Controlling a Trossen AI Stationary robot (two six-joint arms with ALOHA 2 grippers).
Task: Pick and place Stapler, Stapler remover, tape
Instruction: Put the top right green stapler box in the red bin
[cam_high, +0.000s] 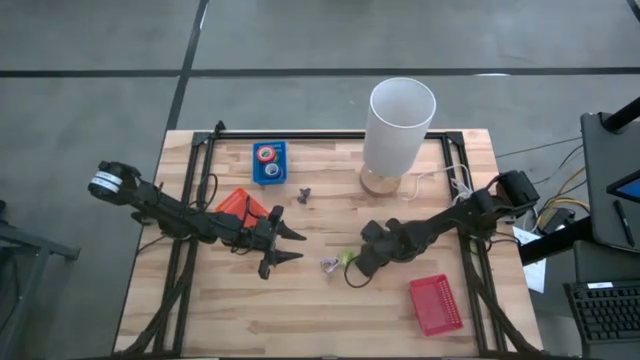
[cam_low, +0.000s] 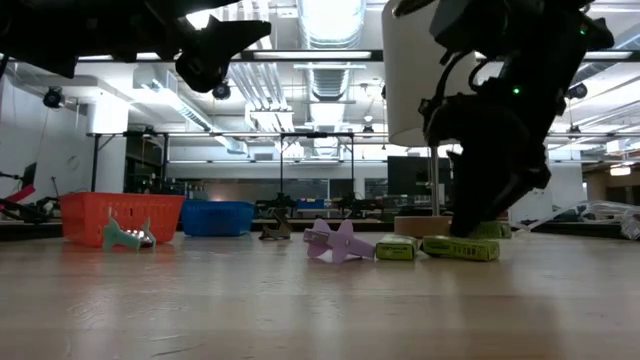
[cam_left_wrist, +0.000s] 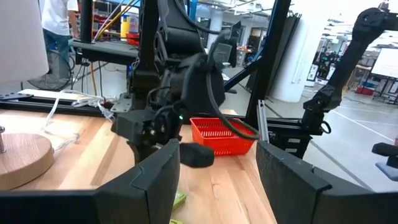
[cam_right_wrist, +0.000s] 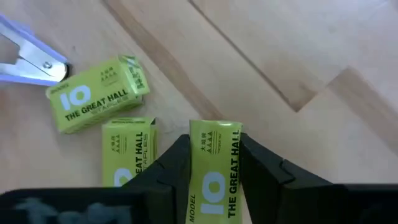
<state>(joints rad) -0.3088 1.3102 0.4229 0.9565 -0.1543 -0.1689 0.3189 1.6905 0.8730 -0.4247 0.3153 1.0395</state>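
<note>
Trouble spot: the right gripper (cam_right_wrist: 214, 163), just beside the purple staple remover (cam_right_wrist: 28, 57), is clamped on one staple box (cam_right_wrist: 214, 171) close to a second box (cam_right_wrist: 127, 158), so lifting might nudge that neighbour, while the left gripper (cam_high: 285, 245) hovers apart-fingered.

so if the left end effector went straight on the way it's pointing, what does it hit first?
Most likely the right arm's wrist, just above the right end effector shut on a green staple box. The left end effector is open and raised; depth is uncertain.
</note>
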